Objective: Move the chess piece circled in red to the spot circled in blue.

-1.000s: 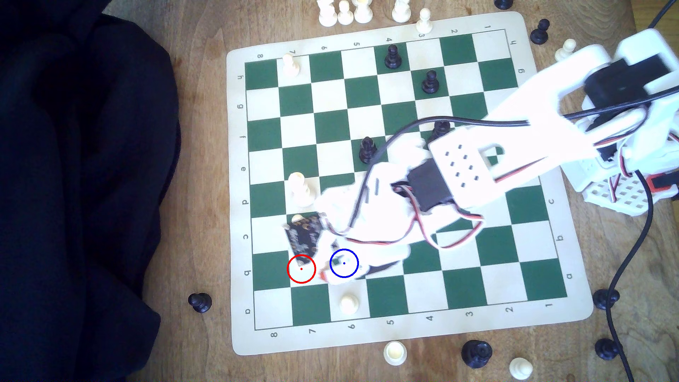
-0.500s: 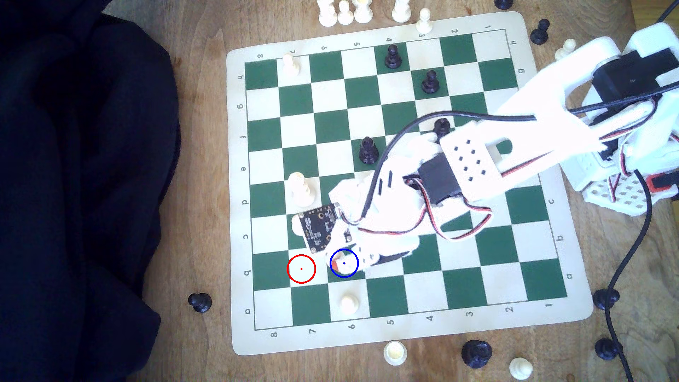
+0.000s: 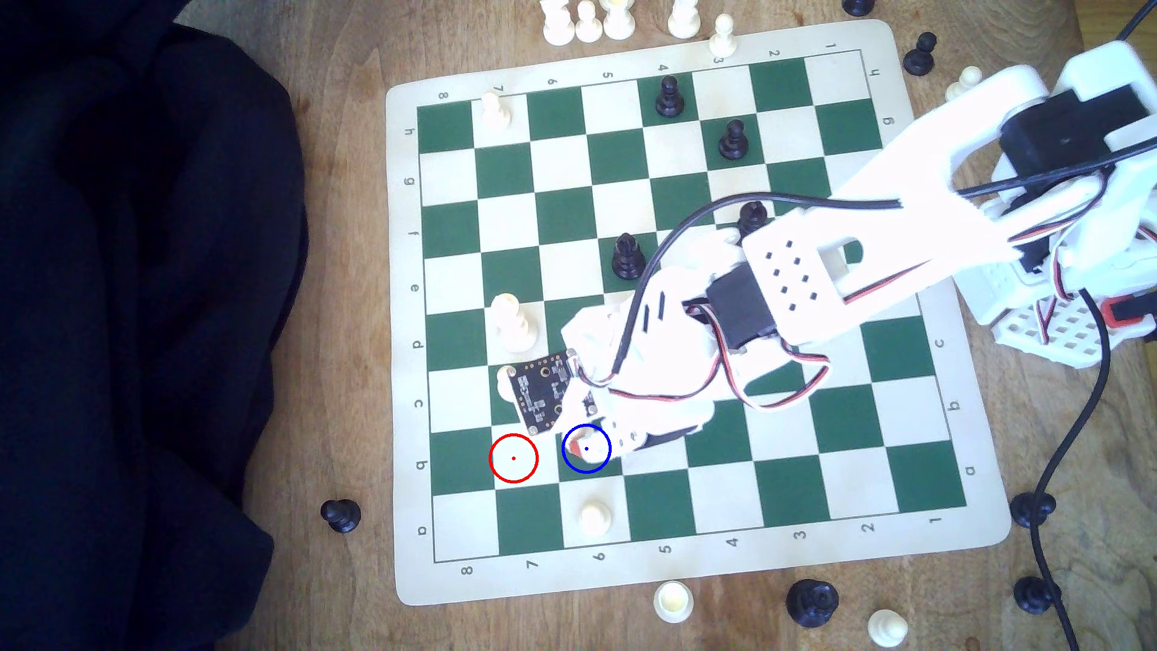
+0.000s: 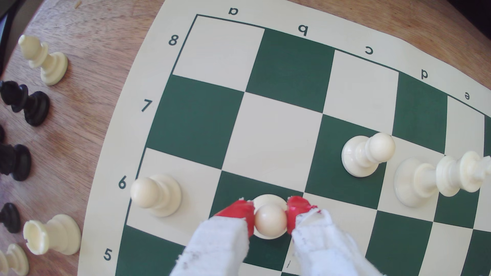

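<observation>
The cream-white pawn [image 4: 270,219] stands over a dark green square, the spot circled in blue [image 3: 593,474], with its round head between my red-tipped fingers [image 4: 243,212]. My gripper [image 4: 270,213] is shut on that head, one pad touching each side. In the exterior view the gripper [image 3: 585,448] sits inside the blue ring, and the arm hides most of the pawn [image 3: 591,452]. The cream square ringed in red [image 3: 513,458] is bare. I cannot tell whether the pawn's base touches the board.
Another white pawn [image 4: 156,195] stands one square away, beside the board's edge [image 3: 595,518]. A second white pawn [image 4: 368,155] and a taller white piece [image 4: 441,177] stand close on the other side. Black pawns [image 3: 626,255] are mid-board. Loose pieces [image 3: 673,602] ring the mat; dark cloth [image 3: 125,313] lies at the exterior view's left.
The gripper has carried the pawn from beside the red ring toward the exterior view's right, into the blue ring. Over the last half second it has barely shifted.
</observation>
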Action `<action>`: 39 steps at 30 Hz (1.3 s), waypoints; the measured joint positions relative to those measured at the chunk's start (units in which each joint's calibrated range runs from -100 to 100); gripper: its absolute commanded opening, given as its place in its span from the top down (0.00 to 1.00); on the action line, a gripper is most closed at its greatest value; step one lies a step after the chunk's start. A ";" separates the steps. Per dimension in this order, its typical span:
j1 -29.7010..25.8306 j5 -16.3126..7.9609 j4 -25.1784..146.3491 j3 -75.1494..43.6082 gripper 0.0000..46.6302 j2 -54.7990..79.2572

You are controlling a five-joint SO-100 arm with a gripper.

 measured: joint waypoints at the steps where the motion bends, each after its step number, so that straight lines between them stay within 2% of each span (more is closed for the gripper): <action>1: 0.00 0.00 0.48 0.00 0.99 0.08; 13: -1.11 0.00 1.27 -0.09 0.99 0.92; 22: -1.11 0.24 1.27 -0.09 0.78 0.92; 39: -0.52 0.44 11.63 -0.99 0.64 -2.43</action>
